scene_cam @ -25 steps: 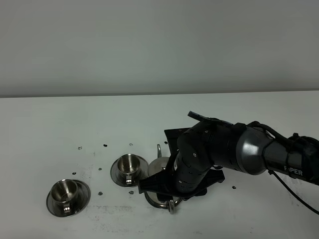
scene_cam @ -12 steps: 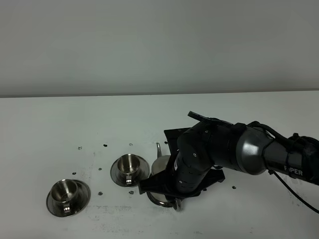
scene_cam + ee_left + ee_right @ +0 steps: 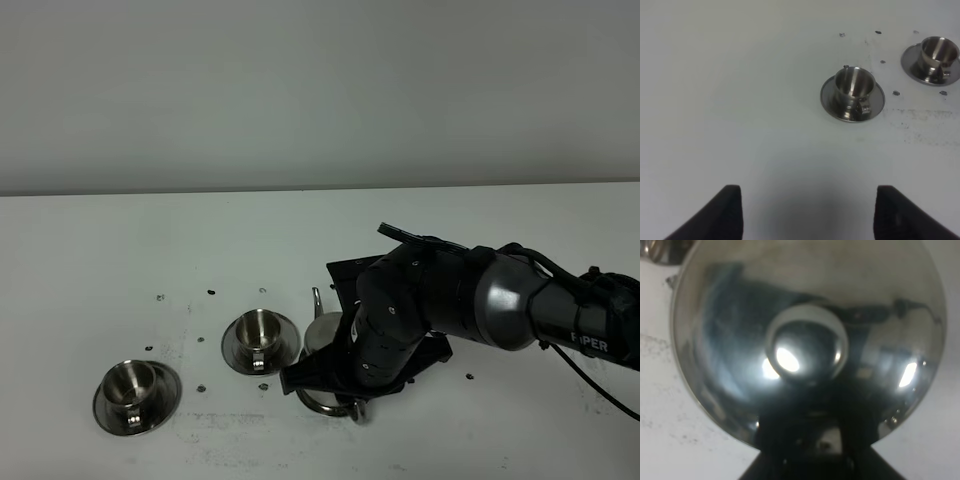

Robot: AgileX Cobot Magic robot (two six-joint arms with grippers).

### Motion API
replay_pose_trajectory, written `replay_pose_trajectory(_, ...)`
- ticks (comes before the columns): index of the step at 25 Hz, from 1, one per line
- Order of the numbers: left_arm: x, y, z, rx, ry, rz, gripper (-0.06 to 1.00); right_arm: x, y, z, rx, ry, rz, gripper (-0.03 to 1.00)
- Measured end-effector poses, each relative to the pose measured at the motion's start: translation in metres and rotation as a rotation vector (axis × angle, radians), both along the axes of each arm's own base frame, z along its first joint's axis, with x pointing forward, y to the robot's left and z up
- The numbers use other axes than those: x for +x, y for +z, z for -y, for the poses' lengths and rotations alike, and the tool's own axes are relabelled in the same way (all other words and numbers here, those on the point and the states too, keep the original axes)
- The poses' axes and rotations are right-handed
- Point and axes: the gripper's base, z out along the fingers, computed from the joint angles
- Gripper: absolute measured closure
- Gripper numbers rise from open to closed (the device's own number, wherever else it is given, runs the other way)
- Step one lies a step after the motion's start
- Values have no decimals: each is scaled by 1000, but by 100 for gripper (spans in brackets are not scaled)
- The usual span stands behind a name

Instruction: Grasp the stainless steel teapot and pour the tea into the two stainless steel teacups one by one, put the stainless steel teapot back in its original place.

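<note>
Teapot (image 3: 805,350) handle pinched in right jaws; left jaws wide apart

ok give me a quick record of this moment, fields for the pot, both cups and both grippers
teapot: upright, low at the table, mostly hidden under the right arm
left teacup: upright, looks empty
right teacup: upright, looks empty, beside the teapot's spout
right gripper: shut on the teapot, at its handle side
left gripper: open, empty, over bare table
</note>
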Motion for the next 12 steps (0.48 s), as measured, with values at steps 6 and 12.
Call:
replay_pose_trajectory(6,0,0,0,1,0,0,33,-1,0,1,-15,5,-13,75)
replay_pose_trajectory(12,0,0,0,1,0,0,33,-1,2,1,-24,21,-18,75)
